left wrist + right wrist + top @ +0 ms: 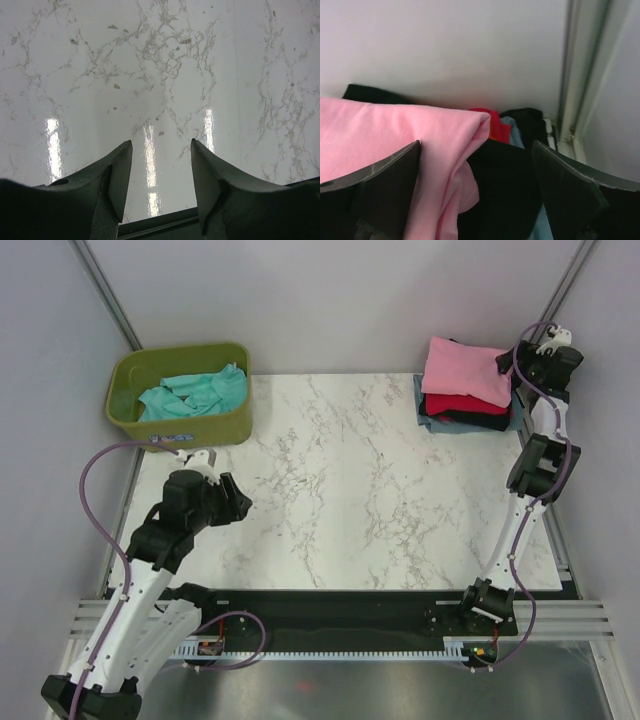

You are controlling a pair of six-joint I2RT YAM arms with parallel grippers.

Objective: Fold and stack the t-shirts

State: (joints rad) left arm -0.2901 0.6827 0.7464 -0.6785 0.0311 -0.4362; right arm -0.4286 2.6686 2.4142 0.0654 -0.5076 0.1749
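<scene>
A stack of folded t-shirts stands at the table's far right corner. The pink one (463,370) lies on top, over a red one (462,403), a black one (470,421) and a grey-blue one (424,404). My right gripper (506,362) hovers at the stack's right edge, open. In the right wrist view its jaws (476,145) stand wide apart, with the pink shirt's folded edge (395,125) and black cloth (505,180) loose between them. A teal t-shirt (195,392) lies crumpled in the tub. My left gripper (240,504) is open and empty above bare marble (161,142).
The olive-green tub (180,427) stands at the table's far left corner. The white marble tabletop (350,480) spreads between the tub and the stack. A grey wall (445,45) and a metal frame post (572,75) are close behind the stack.
</scene>
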